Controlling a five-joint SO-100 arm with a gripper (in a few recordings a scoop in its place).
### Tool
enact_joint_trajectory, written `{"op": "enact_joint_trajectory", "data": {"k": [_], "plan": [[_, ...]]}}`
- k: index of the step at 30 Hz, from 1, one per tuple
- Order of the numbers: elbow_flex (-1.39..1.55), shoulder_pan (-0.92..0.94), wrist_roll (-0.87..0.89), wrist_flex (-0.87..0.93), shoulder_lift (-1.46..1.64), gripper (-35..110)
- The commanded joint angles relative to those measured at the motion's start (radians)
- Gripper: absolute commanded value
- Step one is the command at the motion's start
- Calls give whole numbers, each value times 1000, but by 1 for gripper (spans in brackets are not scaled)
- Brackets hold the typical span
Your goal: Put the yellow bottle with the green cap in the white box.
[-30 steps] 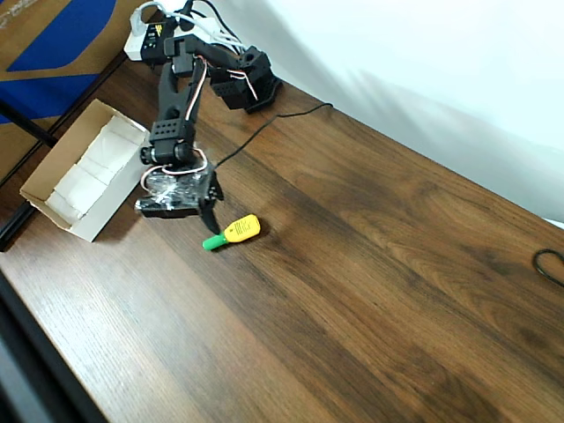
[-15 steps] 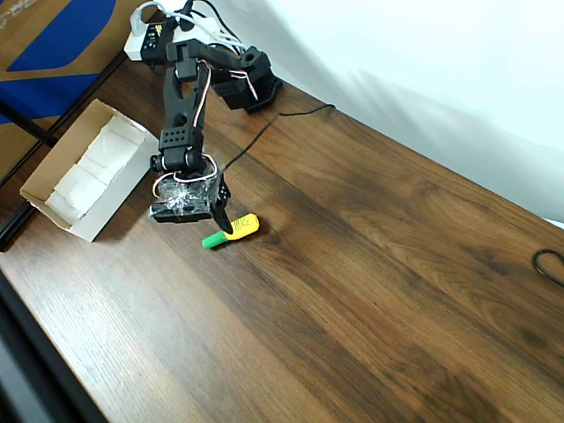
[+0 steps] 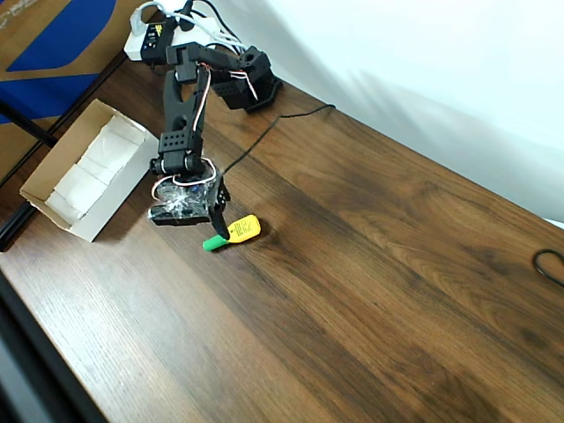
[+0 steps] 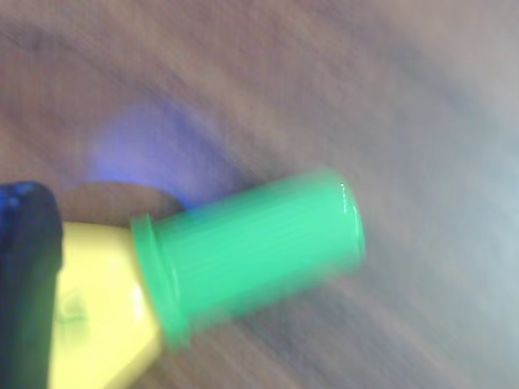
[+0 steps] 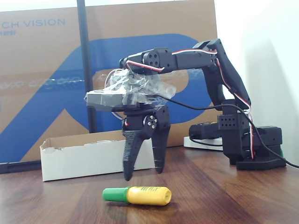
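From overhead, the yellow bottle with the green cap (image 3: 233,233) lies flat on the wooden table (image 3: 370,264), well right of the white box (image 3: 85,169), with a gripper (image 3: 217,231) fingertip over where the cap meets the body. Up close in the wrist view, the bottle (image 4: 203,275) is blurred, and a dark finger (image 4: 24,284) seems to touch its yellow body. Seen from the fixed view, the gripper (image 5: 142,175) hangs with fingers spread just above the lying bottle (image 5: 138,195), the box (image 5: 93,156) behind at left.
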Motion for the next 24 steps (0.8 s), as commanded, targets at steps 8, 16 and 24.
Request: {"op": "enact_joint_trajectory", "data": {"k": [8, 16, 24], "plan": [[-192, 12, -18, 23, -94, 37], [-247, 5, -11, 54, -150, 36], [-221, -12, -25, 81, -175, 35]]}}
